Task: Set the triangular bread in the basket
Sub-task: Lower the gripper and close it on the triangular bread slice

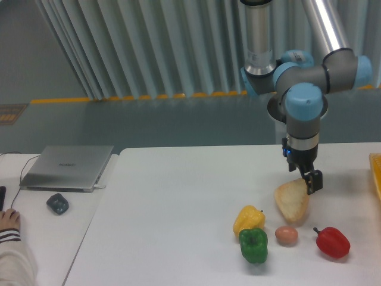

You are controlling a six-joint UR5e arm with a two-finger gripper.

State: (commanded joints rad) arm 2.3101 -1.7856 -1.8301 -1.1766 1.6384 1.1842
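Observation:
The triangular bread (291, 202) is golden-tan with a paler face and sits tilted at the right of the white table. My gripper (311, 182) comes down from above over the bread's upper right corner. One dark finger (315, 180) shows in front of the bread's edge, but the jaws are open and well above the bread. The basket (376, 174) shows only as a thin yellow-orange strip at the right edge of the frame, to the right of the gripper.
A yellow pepper (247, 219), a green pepper (254, 245), a small brown egg (286, 235) and a red pepper (332, 241) lie just in front of the bread. A laptop (67, 167) and a dark mouse (58, 204) lie at the far left, near a person's hand (8, 220).

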